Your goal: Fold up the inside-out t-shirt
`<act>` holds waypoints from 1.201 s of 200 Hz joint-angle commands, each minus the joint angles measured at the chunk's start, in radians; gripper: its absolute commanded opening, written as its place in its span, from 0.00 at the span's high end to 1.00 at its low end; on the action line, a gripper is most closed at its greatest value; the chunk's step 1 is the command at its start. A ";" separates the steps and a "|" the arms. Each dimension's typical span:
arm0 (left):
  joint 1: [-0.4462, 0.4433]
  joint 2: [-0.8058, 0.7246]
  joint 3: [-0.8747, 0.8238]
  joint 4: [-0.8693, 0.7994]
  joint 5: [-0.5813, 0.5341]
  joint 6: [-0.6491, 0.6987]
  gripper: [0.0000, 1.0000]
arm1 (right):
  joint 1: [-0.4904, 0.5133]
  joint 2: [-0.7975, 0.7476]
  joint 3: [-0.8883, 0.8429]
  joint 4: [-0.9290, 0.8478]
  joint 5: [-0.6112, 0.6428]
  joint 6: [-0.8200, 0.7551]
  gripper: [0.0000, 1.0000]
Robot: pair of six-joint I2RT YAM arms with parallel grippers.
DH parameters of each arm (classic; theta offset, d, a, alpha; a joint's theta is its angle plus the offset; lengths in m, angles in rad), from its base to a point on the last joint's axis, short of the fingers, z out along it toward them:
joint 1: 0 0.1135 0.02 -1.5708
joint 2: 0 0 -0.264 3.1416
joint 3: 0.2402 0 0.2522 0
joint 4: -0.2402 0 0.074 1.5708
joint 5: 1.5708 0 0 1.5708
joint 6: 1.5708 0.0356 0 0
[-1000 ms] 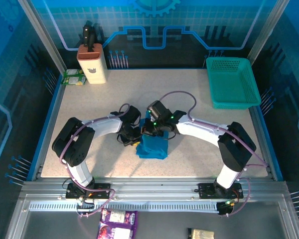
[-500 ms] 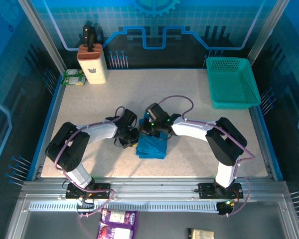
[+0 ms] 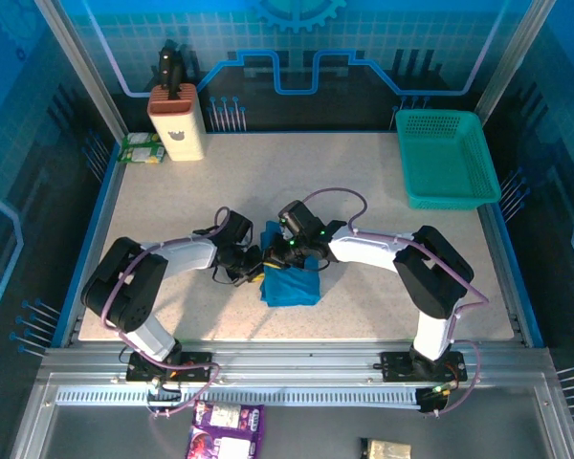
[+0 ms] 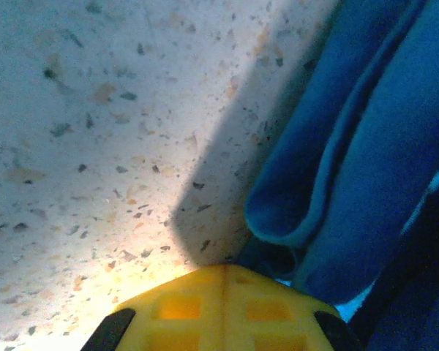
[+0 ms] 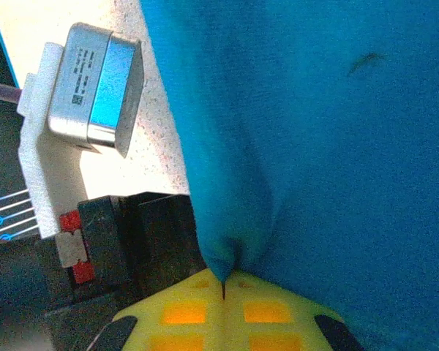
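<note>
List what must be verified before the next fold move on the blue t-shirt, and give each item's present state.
1. Right pincer shut on a pinch of the t-shirt: ok.
2. Left pincer shut at the t-shirt's folded edge, actually holding cloth: cannot tell.
3. T-shirt lies as a compact bundle on the table, between both arms: ok.
4. Layers lined up under the wrists: cannot tell.
5. Mesh basket and knife block stand well apart from the bundle: ok.
</note>
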 commanded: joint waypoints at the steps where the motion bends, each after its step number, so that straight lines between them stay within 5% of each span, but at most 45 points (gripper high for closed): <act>1: 0.011 0.034 -0.050 0.031 -0.049 0.003 1.00 | 0.014 0.011 0.012 0.037 -0.061 0.005 0.93; 55: 0.075 -0.062 -0.098 -0.020 -0.071 0.032 0.96 | -0.008 -0.024 0.005 0.069 -0.058 -0.006 0.80; 88: 0.113 -0.167 -0.098 -0.132 -0.103 0.076 0.93 | -0.046 -0.087 -0.021 0.066 -0.076 -0.034 0.62; 115: 0.115 -0.258 -0.057 -0.226 -0.113 0.118 0.91 | -0.091 -0.174 -0.070 0.012 -0.079 -0.078 0.61; 166: -0.045 -0.305 0.071 -0.374 -0.089 0.128 0.84 | -0.175 -0.329 -0.227 -0.109 -0.130 -0.150 0.64; 240: -0.162 -0.296 -0.031 -0.289 -0.011 0.028 0.67 | -0.183 -0.334 -0.295 -0.160 -0.154 -0.180 0.64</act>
